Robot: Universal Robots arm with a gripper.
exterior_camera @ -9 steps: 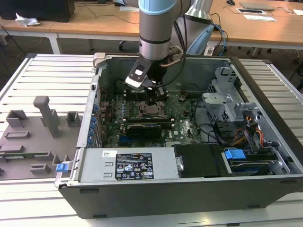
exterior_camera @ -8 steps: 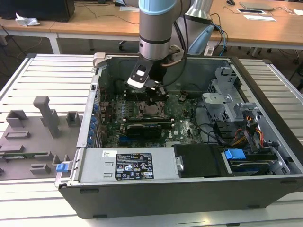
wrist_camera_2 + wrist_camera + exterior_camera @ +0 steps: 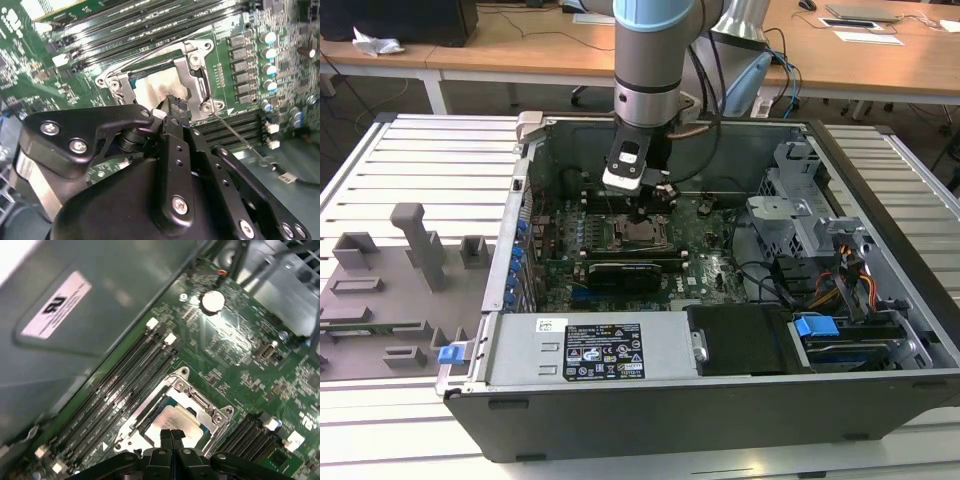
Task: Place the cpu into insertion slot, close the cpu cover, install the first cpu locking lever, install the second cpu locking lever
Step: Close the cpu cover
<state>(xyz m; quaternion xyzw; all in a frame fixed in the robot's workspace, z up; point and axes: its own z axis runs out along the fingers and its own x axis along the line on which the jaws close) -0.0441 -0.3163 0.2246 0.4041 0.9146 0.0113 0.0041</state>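
the gripper point(image 3: 172, 434) has its fingers closed together on nothing, with the tips just over the cpu point(image 3: 172, 419). the cpu lies in the insertion slot point(image 3: 158, 408), and the cpu cover point(image 3: 200, 404) seems down around it. one locking lever point(image 3: 235, 135) stands free. i think the tips may slip off this thin wire, or press on the chip and harm the socket.

Exterior view overlooks case point(image 3: 620, 425); both wrist views closely share cpu cover point(image 3: 200, 85) point(image 3: 197, 402).
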